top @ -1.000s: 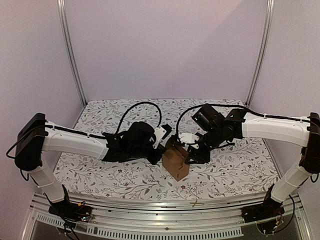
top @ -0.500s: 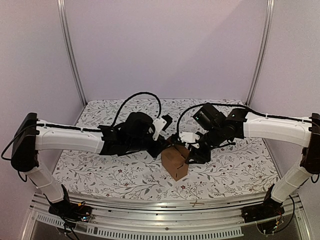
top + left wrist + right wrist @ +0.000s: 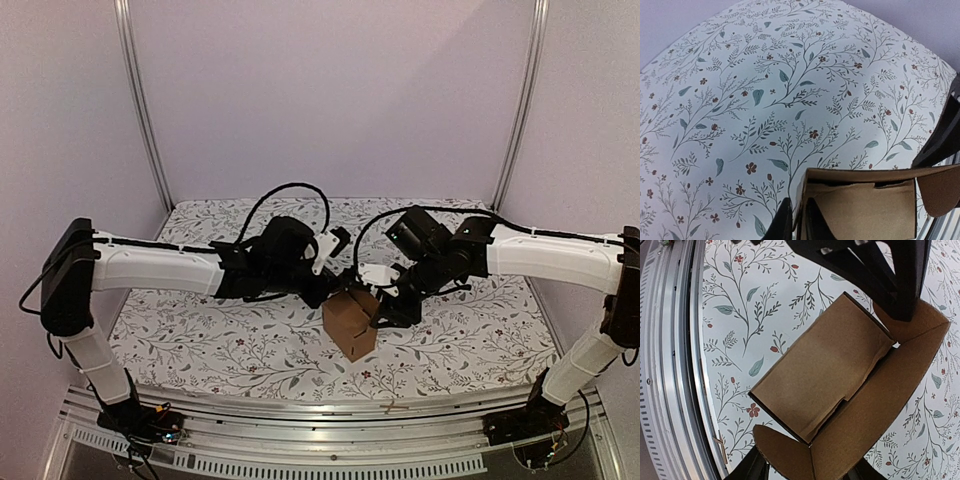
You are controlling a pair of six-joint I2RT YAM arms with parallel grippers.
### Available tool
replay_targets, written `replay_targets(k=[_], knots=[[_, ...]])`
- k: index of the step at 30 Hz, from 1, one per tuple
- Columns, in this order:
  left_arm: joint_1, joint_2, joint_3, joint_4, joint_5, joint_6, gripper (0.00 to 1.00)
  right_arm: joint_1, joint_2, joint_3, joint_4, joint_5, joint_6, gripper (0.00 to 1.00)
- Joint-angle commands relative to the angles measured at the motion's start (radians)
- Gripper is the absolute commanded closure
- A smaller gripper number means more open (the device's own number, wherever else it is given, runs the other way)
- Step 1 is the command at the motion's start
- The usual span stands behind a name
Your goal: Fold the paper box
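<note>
The paper box (image 3: 350, 325) is a small brown carton standing on the floral cloth, its lid flap up. My left gripper (image 3: 333, 292) reaches it from the upper left. In the left wrist view the left gripper (image 3: 799, 222) is shut on the near wall of the box (image 3: 865, 210), one finger inside and one outside. My right gripper (image 3: 385, 308) is at the box's right side. In the right wrist view the right gripper (image 3: 805, 472) stands open, with the raised lid and rounded side flap of the box (image 3: 820, 370) between its fingers. Its fingertips are mostly cut off.
The floral tablecloth (image 3: 200, 340) covers the table. An aluminium rail (image 3: 330, 408) runs along the near edge, also seen as the rail (image 3: 680, 340) in the right wrist view. Upright frame posts (image 3: 140, 100) stand at the back corners. A small scrap (image 3: 392, 407) lies on the rail.
My left arm has swung rightward and its wrist has risen over the box's left edge, now pinching the wall. The right arm and the box have barely moved.
</note>
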Motion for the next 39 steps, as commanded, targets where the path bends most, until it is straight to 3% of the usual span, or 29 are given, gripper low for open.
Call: replay_targets(k=[1,4,25,39], knots=[[0.011,0.006,0.033,-0.039,0.071,-0.008,0.95,0.004,-0.015,0.029,-0.003,0.009,0.011,0.53],[0.010,-0.002,0.033,-0.046,0.077,-0.019,1.00,0.005,-0.007,0.045,-0.015,0.005,0.023,0.52],[0.007,-0.031,-0.040,-0.032,0.054,-0.005,1.00,0.007,0.015,0.058,-0.039,-0.069,0.022,0.54],[0.008,-0.040,-0.080,0.000,0.056,0.002,1.00,0.013,0.048,0.087,-0.046,-0.036,0.045,0.57]])
